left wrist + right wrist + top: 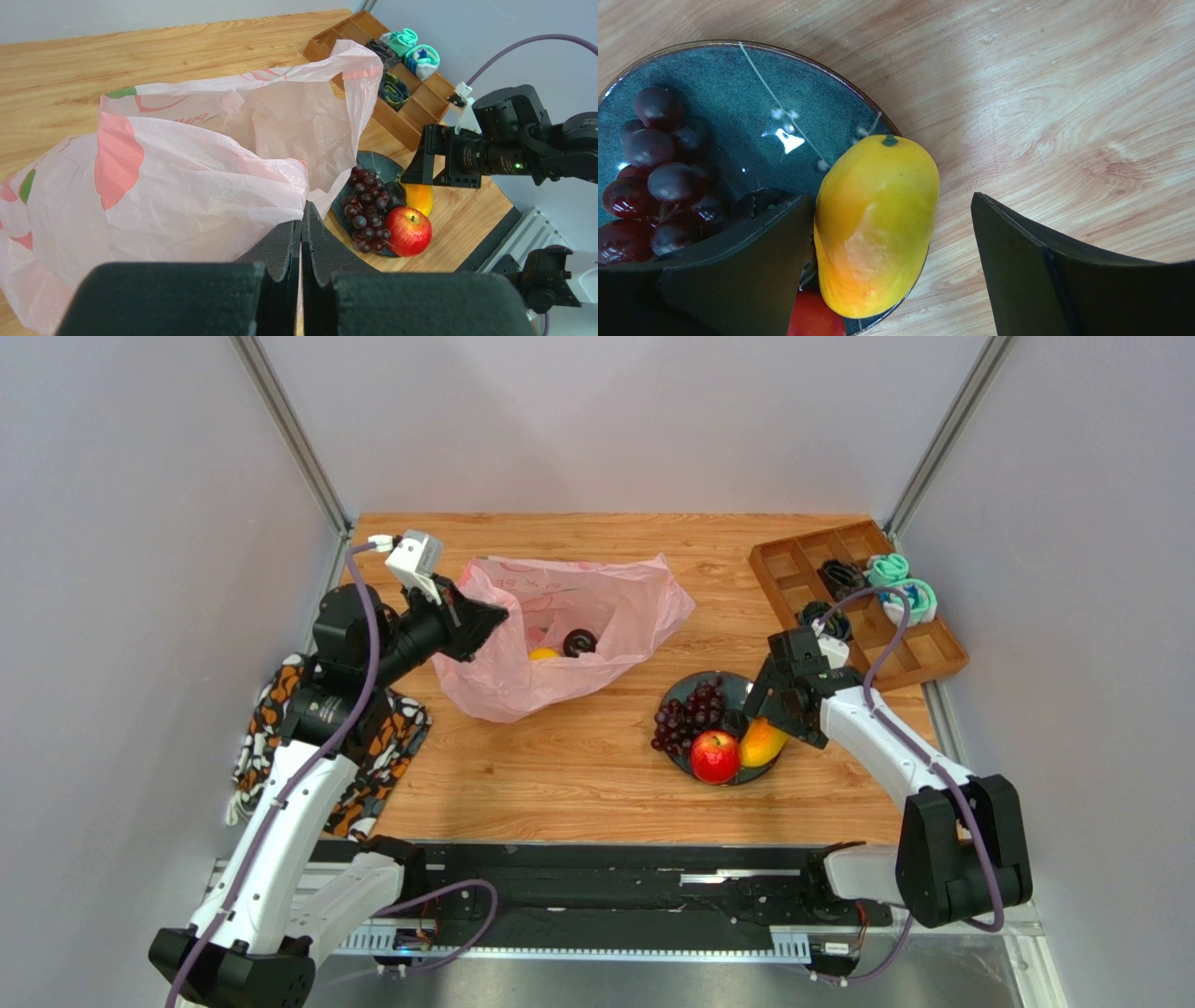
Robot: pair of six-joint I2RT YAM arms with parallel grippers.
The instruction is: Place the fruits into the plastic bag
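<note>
The pink plastic bag (512,686) lies open at the back left, with a yellow citrus (544,654) and a dark ball (578,640) inside. My left gripper (484,627) is shut on the bag's rim (302,210) and holds it up. A dark plate (734,681) holds purple grapes (690,714), a red apple (714,755) and a yellow-orange oval fruit (762,742). My right gripper (889,199) is open, its jaws on either side of the oval fruit (878,224), low over the plate (766,105). No banana shows.
A wooden compartment tray (933,655) with teal and black coiled bundles (889,569) stands at the back right. An orange-black patterned cloth (281,714) lies at the left edge under my left arm. Grey walls close in the sides.
</note>
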